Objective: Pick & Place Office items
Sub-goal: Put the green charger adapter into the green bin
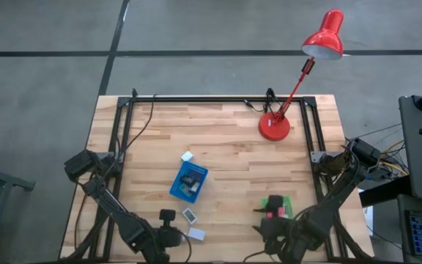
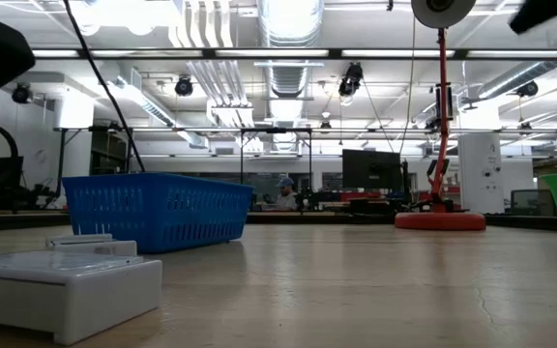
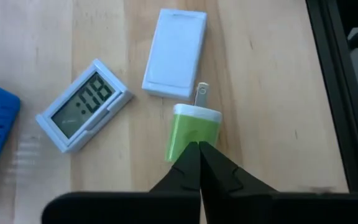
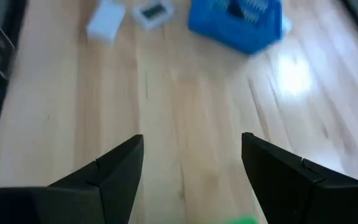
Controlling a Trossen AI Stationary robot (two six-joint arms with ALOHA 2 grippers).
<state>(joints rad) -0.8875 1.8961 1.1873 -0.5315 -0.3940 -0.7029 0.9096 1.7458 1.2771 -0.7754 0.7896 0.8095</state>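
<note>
Here the left gripper point(image 3: 199, 163) is sitting closed and empty, its tips over a green charger point(image 3: 193, 133); beyond lie a white box point(image 3: 174, 53) and a small clock point(image 3: 84, 104). The blue tray point(image 1: 189, 182) is holding dark items. The right gripper point(image 4: 191, 168) is hanging open.

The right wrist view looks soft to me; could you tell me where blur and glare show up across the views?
Right wrist view: the blue tray and the small items beyond it are blurred, and a bright glare patch lies on the table beside the tray. Left wrist view: sharp, the small digital clock shows crisp digits. Low view: ceiling lights blow out to white.
</note>
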